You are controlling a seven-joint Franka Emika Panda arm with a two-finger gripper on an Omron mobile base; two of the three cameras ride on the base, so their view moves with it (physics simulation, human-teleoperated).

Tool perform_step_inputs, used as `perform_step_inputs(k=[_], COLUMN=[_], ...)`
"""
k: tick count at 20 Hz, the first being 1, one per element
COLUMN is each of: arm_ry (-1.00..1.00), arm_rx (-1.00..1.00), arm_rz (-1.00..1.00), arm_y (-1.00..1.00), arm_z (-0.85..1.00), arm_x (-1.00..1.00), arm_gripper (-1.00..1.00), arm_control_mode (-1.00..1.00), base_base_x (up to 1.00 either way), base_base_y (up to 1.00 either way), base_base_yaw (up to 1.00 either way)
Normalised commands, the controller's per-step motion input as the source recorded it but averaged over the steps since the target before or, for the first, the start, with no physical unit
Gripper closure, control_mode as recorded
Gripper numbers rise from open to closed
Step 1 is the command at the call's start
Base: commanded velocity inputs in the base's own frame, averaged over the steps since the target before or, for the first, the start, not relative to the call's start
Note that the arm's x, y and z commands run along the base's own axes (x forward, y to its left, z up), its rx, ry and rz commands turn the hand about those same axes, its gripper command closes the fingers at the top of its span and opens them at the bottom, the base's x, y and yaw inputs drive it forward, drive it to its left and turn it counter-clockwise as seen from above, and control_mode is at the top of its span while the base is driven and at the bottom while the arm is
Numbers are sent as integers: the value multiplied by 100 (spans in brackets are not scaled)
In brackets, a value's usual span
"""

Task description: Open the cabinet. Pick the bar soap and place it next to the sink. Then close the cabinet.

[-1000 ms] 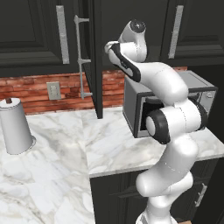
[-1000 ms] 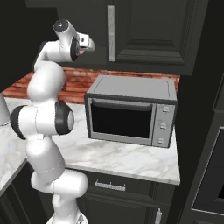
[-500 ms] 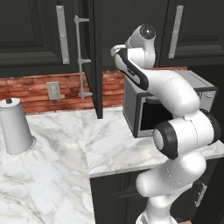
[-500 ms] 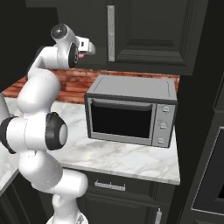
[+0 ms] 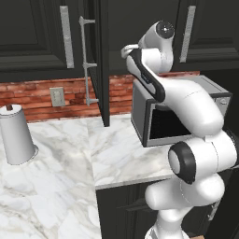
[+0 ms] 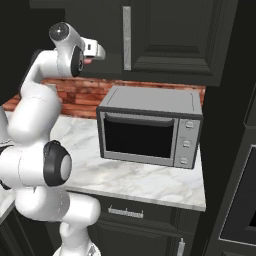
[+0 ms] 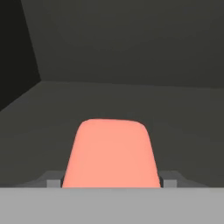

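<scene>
Arm has swung; bar soap [image 7: 111, 153] between gripper [image 7: 111, 181] jaws

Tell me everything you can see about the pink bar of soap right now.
The salmon-pink, flat, rounded rectangular bar soap looks smooth and matte, with no markings. In the hand view it sits between the pincer's two tips, one at each side edge, inside the dark cabinet interior. Whether it rests on the shelf cannot be told. A sliver of pink shows at the hand in the right base view.

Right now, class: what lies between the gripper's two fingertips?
In the hand view, the salmon-pink bar soap fills the gap between the gripper tips, inside the dark cabinet.
</scene>
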Motion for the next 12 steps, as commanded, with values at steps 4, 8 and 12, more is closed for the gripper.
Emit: perform_step_inputs(k=[4,8,12], arm_ry=[4,1,0], arm_rx=[0,0,0], arm_rz=[0,0,0], arm_y=[0,-3,-4], arm_z=[9,0,0], arm_x=[-50,-56,-60], arm_gripper=[100,100,100], arm_control_mode=[-100,-100,-100], base_base_x=[0,0,0], base_base_y=[0,0,0], base_base_yaw=[0,0,0])
